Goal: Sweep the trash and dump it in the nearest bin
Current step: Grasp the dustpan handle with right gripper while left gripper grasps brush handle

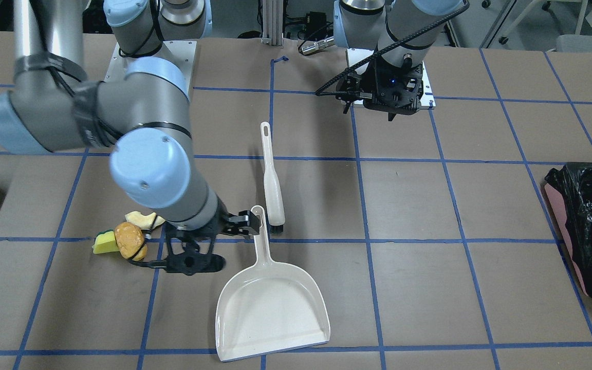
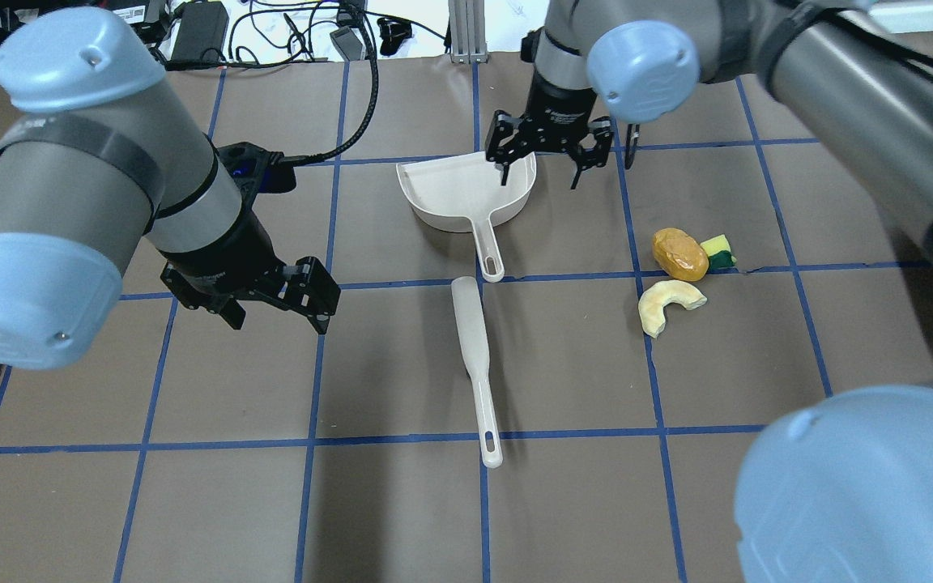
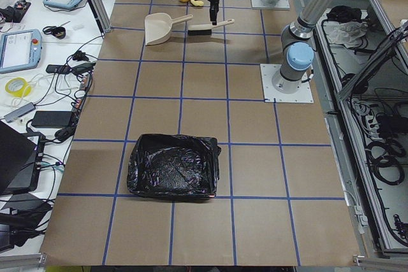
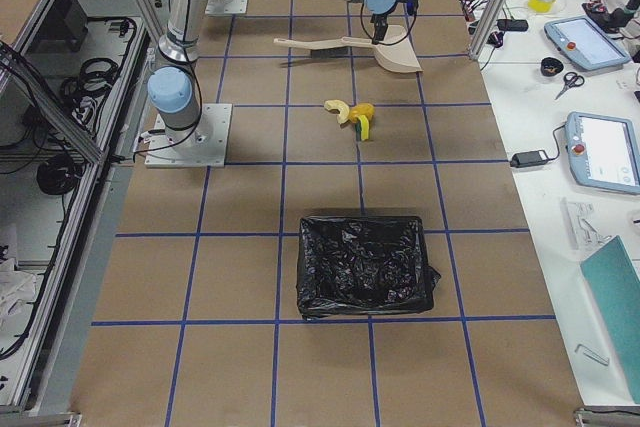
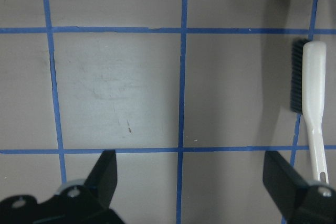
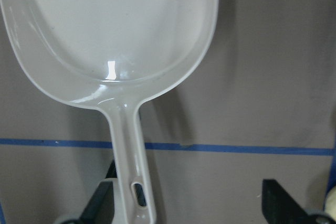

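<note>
The white dustpan (image 2: 466, 190) lies flat on the brown, blue-taped worktop (image 2: 191, 502), its mouth turned away from the robot and its handle pointing back toward the robot's base. The right pincer (image 2: 540, 172) hangs over the dustpan with its jaws spread wide and nothing in them. In the right wrist view the handle sits just inside one finger (image 6: 102, 203), but whether they touch cannot be told. A white brush (image 2: 473, 340) lies on the robot's side of the dustpan, its dark bristle end just beside the handle's loop and its own thin handle running on toward the robot. The trash sits in a small cluster to the dustpan's right, near it but apart. An orange-brown lump (image 2: 679, 253) touches a yellow-and-green wedge (image 2: 717, 249) on the side farther from the dustpan. A pale yellow curved slice (image 2: 667, 301) lies close by the lump, nearer the robot. The left pincer (image 2: 279, 320) hovers well apart from the dustpan on its left, jaws wide and empty, over bare worktop, with the brush at the edge of its wrist view. A black-lined bin (image 4: 365, 265) stands beyond the trash, far off to the dustpan's right. The other bin (image 3: 172, 173) stands far off to the dustpan's left.
</note>
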Robot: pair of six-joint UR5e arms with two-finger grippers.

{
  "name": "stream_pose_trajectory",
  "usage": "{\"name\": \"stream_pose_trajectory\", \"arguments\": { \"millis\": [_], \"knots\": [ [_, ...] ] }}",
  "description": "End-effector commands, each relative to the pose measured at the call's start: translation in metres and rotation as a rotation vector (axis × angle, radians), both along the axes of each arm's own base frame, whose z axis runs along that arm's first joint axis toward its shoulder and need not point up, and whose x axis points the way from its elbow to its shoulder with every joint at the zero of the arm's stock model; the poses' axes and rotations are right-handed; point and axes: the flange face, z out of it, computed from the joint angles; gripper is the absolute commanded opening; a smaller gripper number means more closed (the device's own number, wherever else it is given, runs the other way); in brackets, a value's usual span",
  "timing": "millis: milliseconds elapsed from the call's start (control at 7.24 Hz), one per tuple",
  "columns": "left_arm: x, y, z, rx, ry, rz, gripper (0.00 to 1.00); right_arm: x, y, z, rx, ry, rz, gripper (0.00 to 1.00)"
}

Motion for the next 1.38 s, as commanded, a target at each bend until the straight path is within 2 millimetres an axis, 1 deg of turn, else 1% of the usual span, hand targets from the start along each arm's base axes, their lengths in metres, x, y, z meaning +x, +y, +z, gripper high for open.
{"name": "stream_pose_trajectory", "arguments": {
  "millis": [0,138,276,414,552,690,828,966,1104,1243],
  "knots": [
    [-0.03,0.018,-0.024,0.002,-0.007,-0.013,1.0,0.045,0.019,-0.06,0.048,0.017,0.021,1.0],
    [-0.041,0.033,-0.041,-0.014,-0.003,-0.043,1.0,0.051,0.028,-0.066,0.068,0.05,0.042,1.0],
    [-0.042,0.042,-0.065,-0.005,-0.006,-0.027,1.0,0.053,0.029,-0.064,0.052,0.076,0.061,1.0],
    [-0.046,0.047,-0.079,0.004,-0.008,-0.033,1.0,0.056,0.032,-0.067,0.056,0.077,0.069,0.95],
    [-0.064,0.053,-0.085,-0.004,-0.017,0.002,1.0,0.057,0.033,-0.069,0.068,0.072,0.075,0.61],
    [-0.081,0.063,-0.086,-0.008,-0.02,-0.005,1.0,0.056,0.035,-0.072,0.084,0.073,0.079,0.43],
    [-0.085,0.066,-0.088,-0.001,-0.02,-0.014,1.0,0.056,0.038,-0.074,0.104,0.078,0.084,0.17],
    [-0.087,0.068,-0.093,0.01,-0.011,-0.01,1.0,0.055,0.039,-0.075,0.11,0.081,0.097,0.15],
    [-0.089,0.068,-0.093,0.006,0.0,0.023,0.98,0.055,0.039,-0.074,0.106,0.082,0.099,0.03],
    [-0.093,0.062,-0.098,-0.001,0.016,0.04,0.98,0.048,0.034,-0.068,0.096,0.082,0.099,0.0]
  ]
}}
